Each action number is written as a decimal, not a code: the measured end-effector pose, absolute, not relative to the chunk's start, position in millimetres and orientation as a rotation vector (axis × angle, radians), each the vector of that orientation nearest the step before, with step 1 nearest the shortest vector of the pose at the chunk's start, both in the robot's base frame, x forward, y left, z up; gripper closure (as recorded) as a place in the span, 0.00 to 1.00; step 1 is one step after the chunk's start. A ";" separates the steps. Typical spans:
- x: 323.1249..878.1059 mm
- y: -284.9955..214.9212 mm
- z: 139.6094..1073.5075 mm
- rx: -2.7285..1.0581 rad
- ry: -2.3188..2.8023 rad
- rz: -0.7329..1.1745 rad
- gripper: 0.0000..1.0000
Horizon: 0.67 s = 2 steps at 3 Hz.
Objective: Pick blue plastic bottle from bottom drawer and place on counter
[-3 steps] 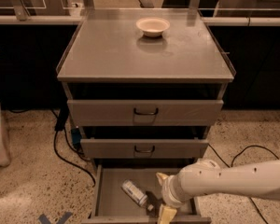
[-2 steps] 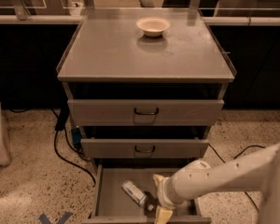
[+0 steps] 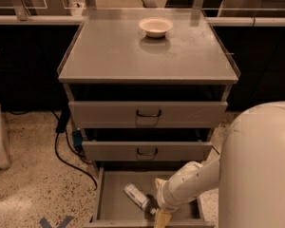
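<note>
The blue plastic bottle (image 3: 137, 197) lies on its side on the floor of the open bottom drawer (image 3: 113, 194), slanting from upper left to lower right. My gripper (image 3: 157, 213) is down inside the drawer at the bottle's lower right end, touching or nearly touching it. The white forearm (image 3: 190, 182) reaches in from the right. The counter (image 3: 133, 51) is the flat grey top of the cabinet, far above the gripper.
A cream bowl (image 3: 155, 26) stands at the back middle of the counter. The two upper drawers (image 3: 148, 114) are shut. My large white arm housing (image 3: 259, 170) fills the lower right. Black cables (image 3: 66, 151) trail on the speckled floor at left.
The arm housing has swung in and now fills the lower right. The gripper stays in the drawer at the bottle's end, shifted slightly left. The bottle has not moved.
</note>
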<state>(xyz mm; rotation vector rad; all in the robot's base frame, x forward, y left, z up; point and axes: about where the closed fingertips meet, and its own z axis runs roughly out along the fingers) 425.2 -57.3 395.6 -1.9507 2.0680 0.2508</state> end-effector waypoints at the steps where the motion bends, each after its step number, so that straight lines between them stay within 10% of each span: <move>1: 423.5 -62.1 389.9 -1.908 2.079 0.266 0.00; 2: 430.6 -43.6 369.6 -1.886 2.017 0.313 0.00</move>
